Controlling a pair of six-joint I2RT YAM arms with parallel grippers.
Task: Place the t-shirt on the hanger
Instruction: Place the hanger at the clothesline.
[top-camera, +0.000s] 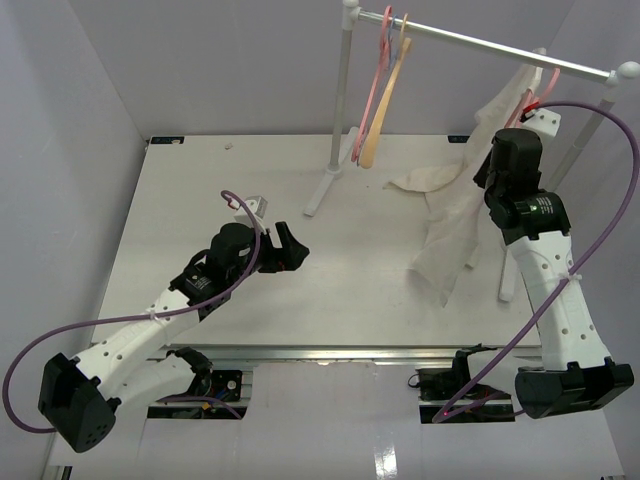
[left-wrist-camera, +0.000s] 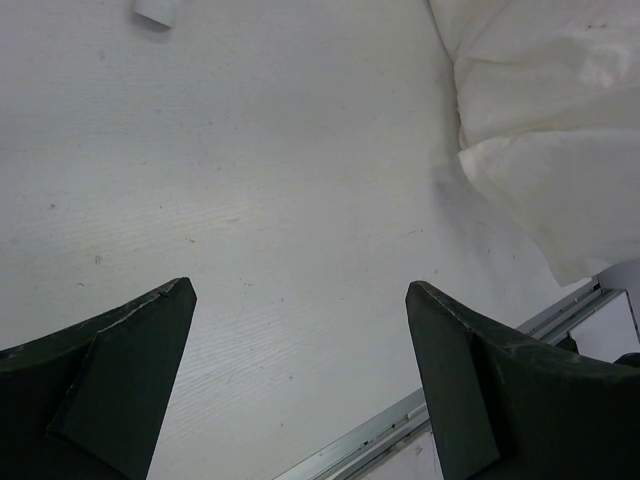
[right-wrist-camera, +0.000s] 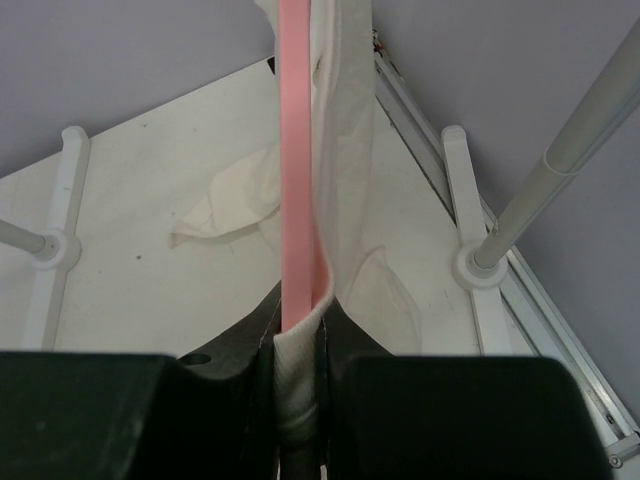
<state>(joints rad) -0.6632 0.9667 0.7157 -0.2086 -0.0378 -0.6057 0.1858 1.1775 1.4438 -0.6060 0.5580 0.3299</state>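
I see my right gripper (right-wrist-camera: 298, 335) clamped on the hanger (right-wrist-camera: 296, 150) and shirt (top-camera: 447, 235) together, up by the rail's (top-camera: 480, 42) right end. The shirt trails down onto the table (top-camera: 190, 210). My left gripper (left-wrist-camera: 298, 295) hangs wide open over the table, near the shirt's edge.

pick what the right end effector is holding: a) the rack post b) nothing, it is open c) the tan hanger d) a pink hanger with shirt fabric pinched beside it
d: the right wrist view shows the right end effector shut on the pink hanger, with a fold of the shirt caught alongside the bar.
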